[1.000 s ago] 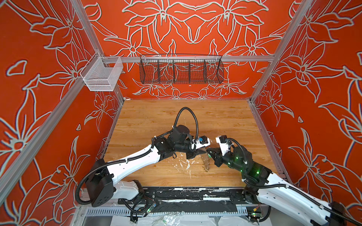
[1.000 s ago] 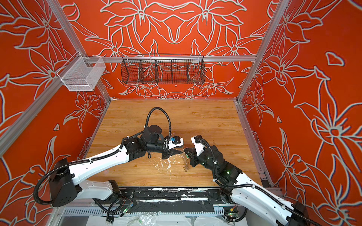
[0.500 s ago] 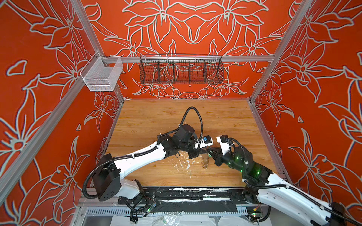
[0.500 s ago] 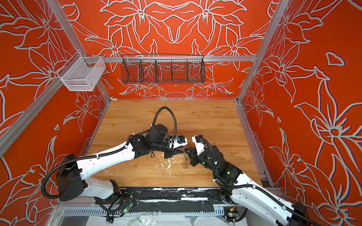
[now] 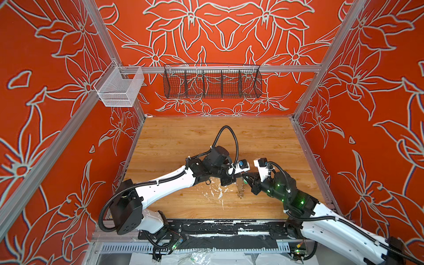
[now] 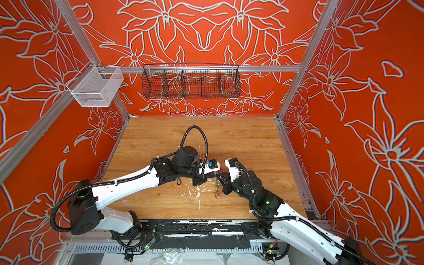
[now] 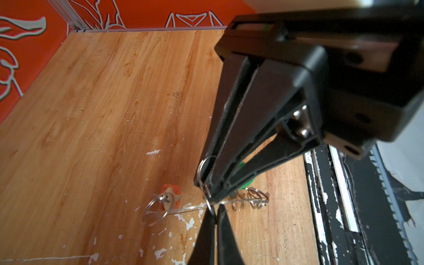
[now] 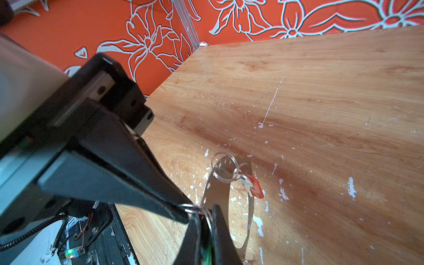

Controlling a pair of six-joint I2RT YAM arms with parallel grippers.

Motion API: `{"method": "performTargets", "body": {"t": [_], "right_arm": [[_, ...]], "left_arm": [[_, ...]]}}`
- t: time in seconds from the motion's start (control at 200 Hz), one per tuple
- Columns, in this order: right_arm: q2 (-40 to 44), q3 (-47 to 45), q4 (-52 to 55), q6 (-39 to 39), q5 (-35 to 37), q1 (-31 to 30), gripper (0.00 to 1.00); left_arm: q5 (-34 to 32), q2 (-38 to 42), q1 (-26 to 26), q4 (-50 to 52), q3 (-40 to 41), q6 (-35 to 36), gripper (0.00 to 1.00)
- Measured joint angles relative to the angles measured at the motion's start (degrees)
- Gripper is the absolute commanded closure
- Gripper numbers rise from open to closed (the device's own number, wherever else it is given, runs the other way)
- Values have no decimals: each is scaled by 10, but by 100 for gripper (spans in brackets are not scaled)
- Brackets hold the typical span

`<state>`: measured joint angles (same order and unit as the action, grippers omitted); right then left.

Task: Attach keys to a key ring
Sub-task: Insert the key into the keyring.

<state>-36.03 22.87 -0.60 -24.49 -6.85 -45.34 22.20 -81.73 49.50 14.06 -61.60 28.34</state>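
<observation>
Grey key ring pinched by left hand, green key clamped in right hand

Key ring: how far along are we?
Done: the orange key already hangs on the key ring. In hand: the right hand pinches the green key; the left hand is shut on a split ring. Left: thread the green key on.

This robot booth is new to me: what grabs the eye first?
Red walls with white flowers box in a wooden table. Near its middle the left gripper and the right gripper, pinching a green key, meet tip to tip on a key ring, an orange key dangling from it.
</observation>
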Motion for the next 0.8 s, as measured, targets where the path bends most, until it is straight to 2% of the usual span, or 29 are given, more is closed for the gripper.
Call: {"method": "performTargets", "body": {"t": [0.245,0.605,0.801], "right_arm": [[0,0,-1,-1,0,0,100],[-1,-3,-39,-2,-12,-9,100],[-6,-3,-53,-3,-27,-10,100]], "left_arm": [[-11,8,0,-15,11,2,100],[-10,102,0,-130,121,18,100],[-5,126,0,-170,154,27,100]]}}
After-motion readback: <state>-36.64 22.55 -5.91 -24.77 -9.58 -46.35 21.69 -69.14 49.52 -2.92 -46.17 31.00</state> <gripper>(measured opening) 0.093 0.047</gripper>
